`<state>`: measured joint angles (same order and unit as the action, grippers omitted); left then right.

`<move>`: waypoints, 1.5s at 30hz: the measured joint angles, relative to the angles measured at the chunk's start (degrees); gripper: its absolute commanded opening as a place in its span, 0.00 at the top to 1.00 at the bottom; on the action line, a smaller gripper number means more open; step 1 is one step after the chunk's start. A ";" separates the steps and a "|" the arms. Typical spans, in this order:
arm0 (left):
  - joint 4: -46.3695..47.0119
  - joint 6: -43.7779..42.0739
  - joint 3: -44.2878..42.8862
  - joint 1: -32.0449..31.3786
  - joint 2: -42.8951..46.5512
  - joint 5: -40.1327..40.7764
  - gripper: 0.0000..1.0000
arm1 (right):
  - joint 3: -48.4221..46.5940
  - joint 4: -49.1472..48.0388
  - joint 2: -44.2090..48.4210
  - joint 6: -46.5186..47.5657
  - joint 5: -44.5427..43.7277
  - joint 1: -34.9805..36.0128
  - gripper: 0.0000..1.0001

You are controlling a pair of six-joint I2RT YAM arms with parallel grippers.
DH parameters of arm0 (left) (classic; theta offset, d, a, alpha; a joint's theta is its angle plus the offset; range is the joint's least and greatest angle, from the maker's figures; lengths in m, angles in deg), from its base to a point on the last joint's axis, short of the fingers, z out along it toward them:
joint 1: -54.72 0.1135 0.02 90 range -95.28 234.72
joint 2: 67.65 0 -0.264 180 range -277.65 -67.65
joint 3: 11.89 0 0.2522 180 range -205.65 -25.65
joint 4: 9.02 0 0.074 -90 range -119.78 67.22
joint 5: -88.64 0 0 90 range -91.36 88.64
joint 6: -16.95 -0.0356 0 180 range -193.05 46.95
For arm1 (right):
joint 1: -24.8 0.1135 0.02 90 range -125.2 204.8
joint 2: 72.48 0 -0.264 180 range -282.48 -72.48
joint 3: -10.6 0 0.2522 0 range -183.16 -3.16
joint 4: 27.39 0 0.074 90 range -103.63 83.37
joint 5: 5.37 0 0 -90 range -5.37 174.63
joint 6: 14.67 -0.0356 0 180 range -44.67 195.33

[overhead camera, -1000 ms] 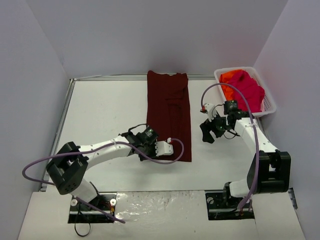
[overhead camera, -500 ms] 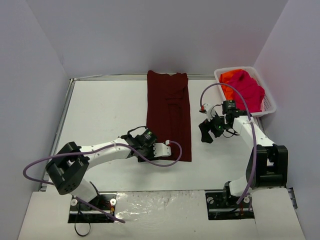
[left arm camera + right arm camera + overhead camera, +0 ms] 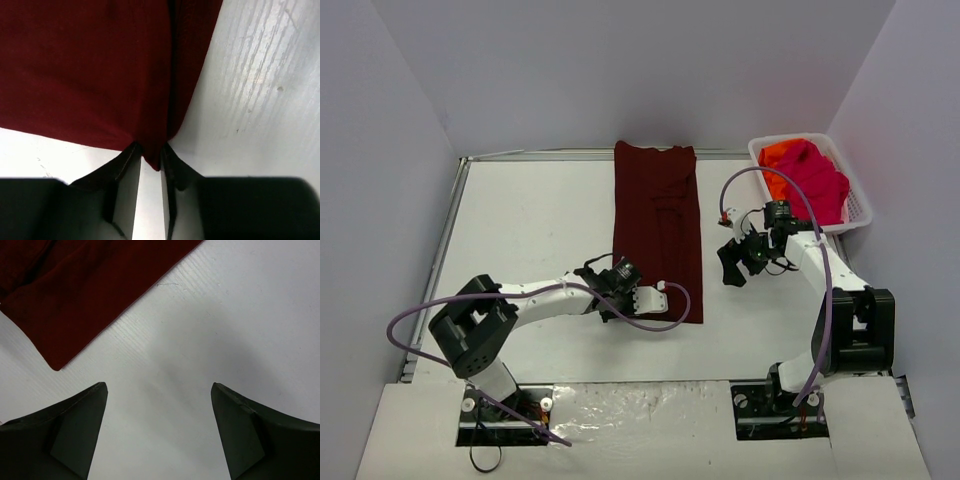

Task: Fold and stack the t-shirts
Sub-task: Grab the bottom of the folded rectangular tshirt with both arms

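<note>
The maroon t-shirt [image 3: 658, 225] lies as a long narrow strip down the middle of the table, and it fills the upper left of the left wrist view [image 3: 85, 65]. My left gripper [image 3: 640, 303] sits at the shirt's near end. Its jaws are nearly together, pinching a corner of the maroon cloth [image 3: 150, 150]. My right gripper [image 3: 731, 268] hangs open over bare table just right of the shirt, with nothing between its fingers [image 3: 158, 386]. The shirt's edge [image 3: 75, 295] shows at the upper left of that view. A pink t-shirt [image 3: 817, 178] and an orange one [image 3: 778, 153] lie piled in the basket.
The white lattice basket [image 3: 861, 208] stands at the far right corner by the right wall. A raised rail [image 3: 445, 240] runs along the table's left edge. Purple cables loop off both arms.
The left gripper opened briefly and closed again on the shirt's near corner, and the left arm's elbow swung right. The right gripper barely moved.
</note>
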<state>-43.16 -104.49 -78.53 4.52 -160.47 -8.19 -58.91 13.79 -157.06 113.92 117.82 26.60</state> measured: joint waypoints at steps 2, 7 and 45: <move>0.11 0.22 -0.15 0.00 -0.33 -0.42 0.97 | 0.00 0.00 0.00 0.00 -0.11 0.00 0.20; -0.09 0.15 -0.37 0.02 -0.46 -1.33 0.98 | 0.00 0.02 0.04 0.04 -0.46 0.00 0.20; -18.12 2.10 -16.61 17.11 -11.67 -30.25 0.98 | 14.67 -4.79 12.50 8.22 -8.44 29.64 0.44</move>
<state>-61.28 -102.39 -95.14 21.64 -172.14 -38.44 -44.24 9.00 -144.56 122.14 109.38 56.24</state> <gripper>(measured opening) 0.035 0.556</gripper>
